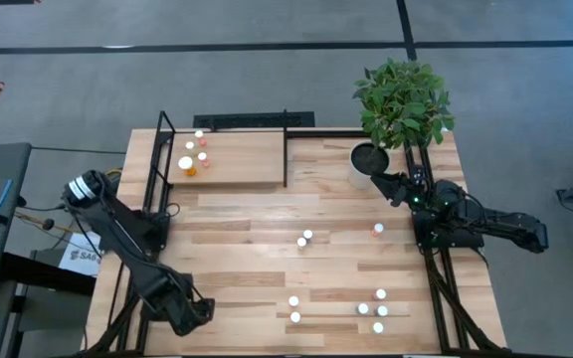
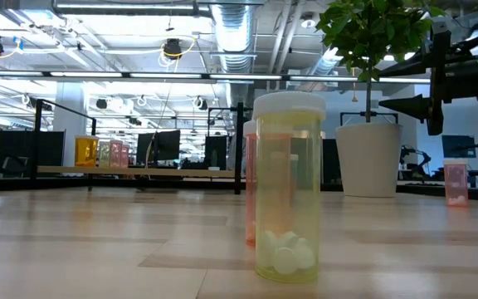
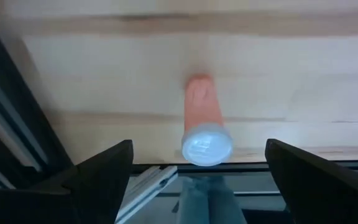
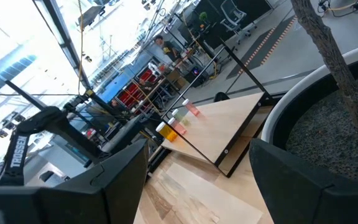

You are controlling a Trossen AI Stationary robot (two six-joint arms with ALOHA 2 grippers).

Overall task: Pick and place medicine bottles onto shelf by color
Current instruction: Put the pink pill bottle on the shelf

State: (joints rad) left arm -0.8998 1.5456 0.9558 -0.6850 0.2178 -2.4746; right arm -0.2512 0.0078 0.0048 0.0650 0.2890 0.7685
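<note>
1. Shelf: light wood board, thin black rods; bottles on it orange, pink, white-capped.
2. Nearest bottle: translucent yellow, white cap, white pills inside.
3. Table: pale planks, striped grain.
4. Plant: green leaves; pot white.

Four capped bottles stand on the shelf at the desk's far left corner; nine more stand scattered toward its near right.

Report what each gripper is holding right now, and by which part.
Nothing. The left gripper is open, a pink bottle standing free ahead of it. The right gripper is open beside the plant pot.
</note>
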